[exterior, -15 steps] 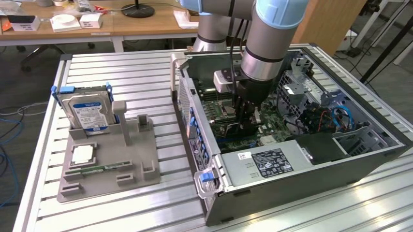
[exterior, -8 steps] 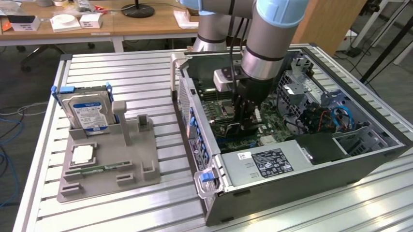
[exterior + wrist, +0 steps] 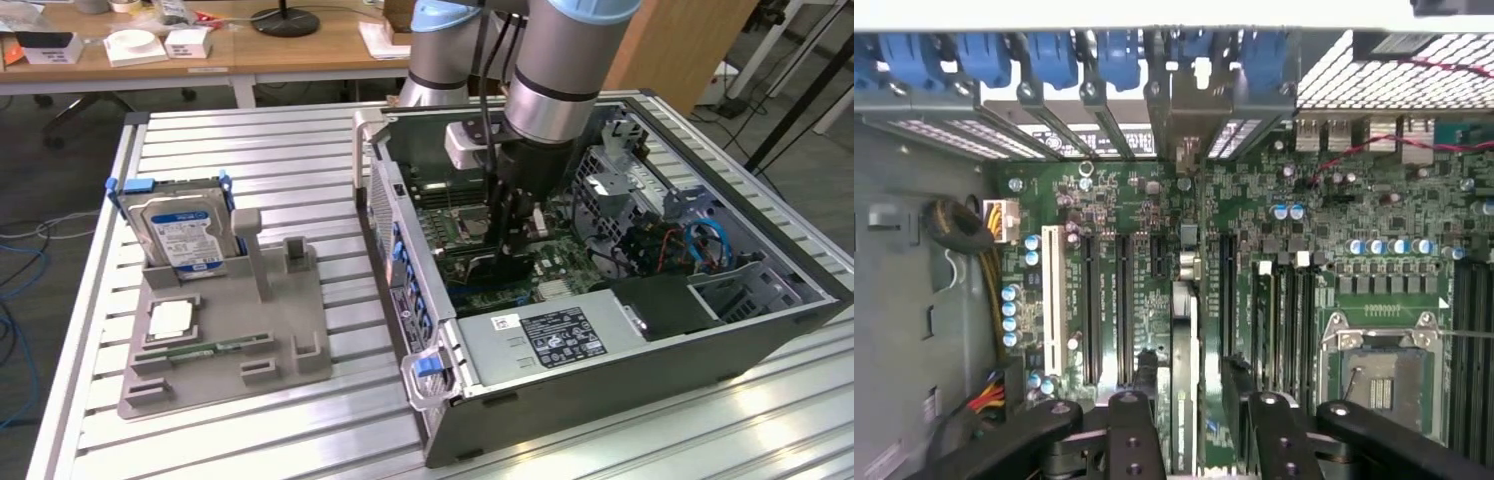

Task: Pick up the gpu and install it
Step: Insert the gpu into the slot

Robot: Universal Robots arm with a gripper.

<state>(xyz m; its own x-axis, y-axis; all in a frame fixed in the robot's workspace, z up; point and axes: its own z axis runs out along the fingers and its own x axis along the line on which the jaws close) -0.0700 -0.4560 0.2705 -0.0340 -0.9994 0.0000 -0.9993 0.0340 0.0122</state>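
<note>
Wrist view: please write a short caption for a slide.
Open tool straddling the gpu, which stands on edge in a motherboard slot.

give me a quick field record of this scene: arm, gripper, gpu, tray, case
arm: reaching down into the open computer case
gripper: open over the motherboard, fingers either side of the gpu
gpu: standing on edge in the motherboard's slot area, between the fingers; whether fully seated cannot be told
tray: grey holder at the exterior view's left, holding a hard drive
case: on its side, side panel off
</note>
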